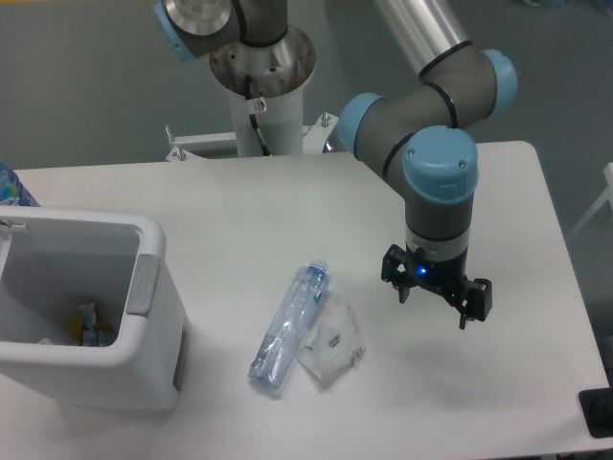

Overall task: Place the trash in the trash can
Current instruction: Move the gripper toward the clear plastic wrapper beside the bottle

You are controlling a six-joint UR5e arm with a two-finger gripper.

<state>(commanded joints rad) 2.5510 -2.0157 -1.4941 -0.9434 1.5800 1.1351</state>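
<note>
My pincer (439, 299) hangs above the white desk (287, 206), its two dark fingers (476, 305) spread apart and gripping nothing, with a small blue light glowing on the wrist just above them. I take the bottle (287, 326) as my landmark: it is a crushed, clear bluish plastic one lying flat on the desk, its blue cap end pointing away toward the back and its base toward the front edge. My pincer is off to the right of the bottle, apart from it and from everything else. The crumpled, see-through whitish plastic bag lies just beside the bottle on its right, touching or nearly touching its lower half; I cannot tell which. The trash can (144, 316), a boxy white bin with a thick rim and a grey handle tab facing the bottle, stands to the left of the bottle, near it but not touching. Some small scraps (88, 326) lie at its bottom.
</note>
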